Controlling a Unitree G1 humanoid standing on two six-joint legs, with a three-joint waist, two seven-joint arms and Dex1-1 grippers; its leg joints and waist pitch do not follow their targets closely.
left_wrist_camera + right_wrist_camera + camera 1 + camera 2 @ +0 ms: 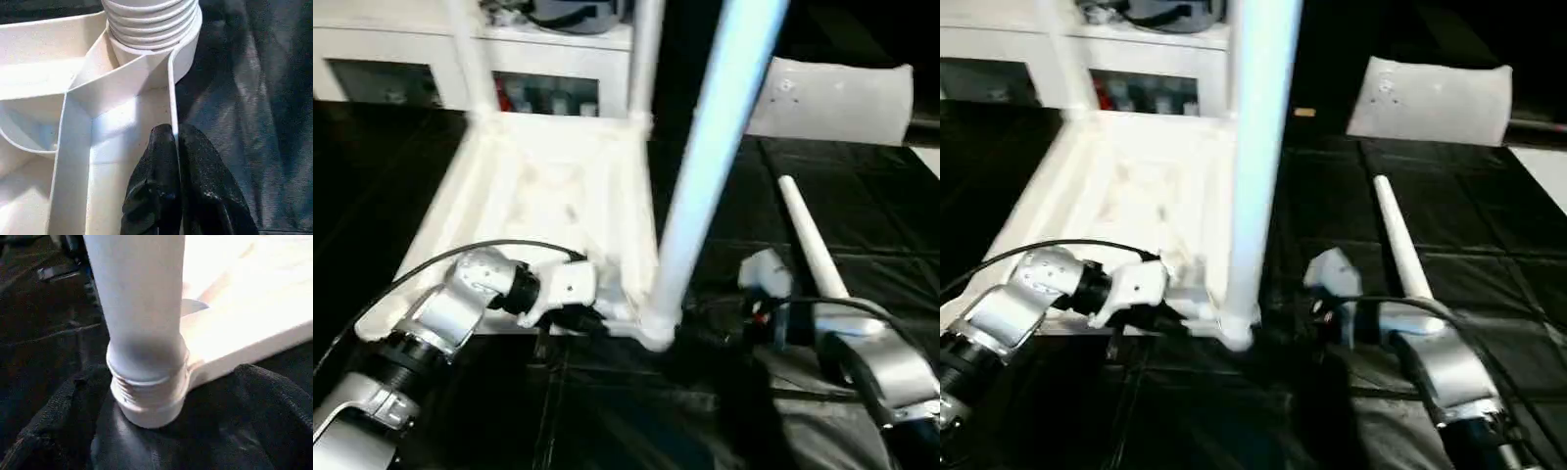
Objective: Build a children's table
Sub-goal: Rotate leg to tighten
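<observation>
Closest to the camera are the two silver forearms, and between them stands the leg being worked on, upright in the near right corner socket of the tabletop. The tabletop lies upside down on the dark-covered work table, ribbed side up.

The left gripper is clenched on the thin side wall of the tabletop, one black finger on each side of this wall, just beside the socket. It seems to hold the tabletop steady. The right gripper is at the base of the same leg; its black fingers stand apart on both sides of the socket and touch neither leg nor socket, so it is released.

In the wrist views some thread rings of the leg are above the socket rim. So I judge that the step in hand is screwing in this leg, and that it is not fully seated. The next move probably calls for the right gripper to close on the leg low down and turn it, while the left one keeps the tabletop from rotating.

Counting: one tabletop and four legs. Three legs stand in sockets: the near one and two at the far corners. The fourth leg lies loose on the work table by the right arm. One flat white bag lies behind it.
</observation>
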